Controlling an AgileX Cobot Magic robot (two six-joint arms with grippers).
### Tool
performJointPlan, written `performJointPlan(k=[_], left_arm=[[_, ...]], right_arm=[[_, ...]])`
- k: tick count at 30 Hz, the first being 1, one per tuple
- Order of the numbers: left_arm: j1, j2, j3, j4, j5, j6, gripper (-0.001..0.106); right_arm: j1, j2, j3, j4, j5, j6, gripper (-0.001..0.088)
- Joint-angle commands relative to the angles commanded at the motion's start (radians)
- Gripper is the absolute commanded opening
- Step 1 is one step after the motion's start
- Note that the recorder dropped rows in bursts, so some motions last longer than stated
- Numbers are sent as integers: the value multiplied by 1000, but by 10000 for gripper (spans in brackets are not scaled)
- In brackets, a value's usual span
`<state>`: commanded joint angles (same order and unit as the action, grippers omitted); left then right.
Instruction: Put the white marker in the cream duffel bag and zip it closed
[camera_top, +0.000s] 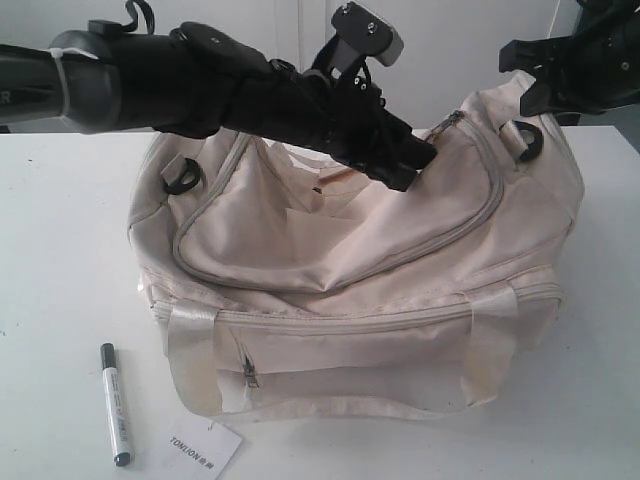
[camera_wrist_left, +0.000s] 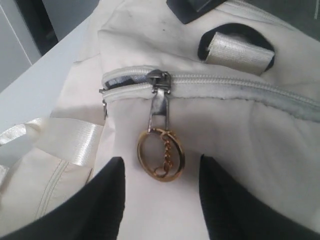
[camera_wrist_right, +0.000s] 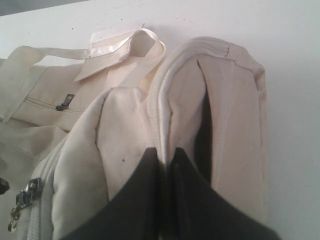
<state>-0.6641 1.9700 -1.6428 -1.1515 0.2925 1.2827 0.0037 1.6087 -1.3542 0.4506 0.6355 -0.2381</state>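
Soft cream duffel bag (camera_top: 400, 290) sits on a white table (camera_top: 60, 250). The L arm stretches level across the bag's top. Its left gripper (camera_wrist_left: 161, 167) has fingers apart, either side of the zipper pull (camera_wrist_left: 159, 97) & gold key ring (camera_wrist_left: 161, 155). The R arm's right gripper (camera_wrist_right: 164, 152) is at the bag's other end, jaws pressed together on a fabric fold. The white marker (camera_top: 115, 404) lies on the table in front of the bag, beside a paper tag (camera_top: 203, 450).

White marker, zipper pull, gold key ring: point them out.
white marker (camera_top: 116, 404), exterior view, middle of barrel.
zipper pull (camera_wrist_left: 159, 98), left wrist view, silver tab.
gold key ring (camera_wrist_left: 141, 150), left wrist view, metal rim.
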Motion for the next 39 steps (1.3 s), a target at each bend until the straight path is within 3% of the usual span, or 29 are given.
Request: performJointPlan(k=[9,20,32,39], left_arm=[[0,25,0,-14,-39,0,462],[0,25,0,-15,-1,-4,-2],[0,-30,0,-21,22,-4,0],[0,-71,0,-21,103,-4,0]], right_arm=[[0,0,0,0,0,0,0],[0,0,0,0,0,0,0],[0,0,0,0,0,0,0],[0,0,0,0,0,0,0]])
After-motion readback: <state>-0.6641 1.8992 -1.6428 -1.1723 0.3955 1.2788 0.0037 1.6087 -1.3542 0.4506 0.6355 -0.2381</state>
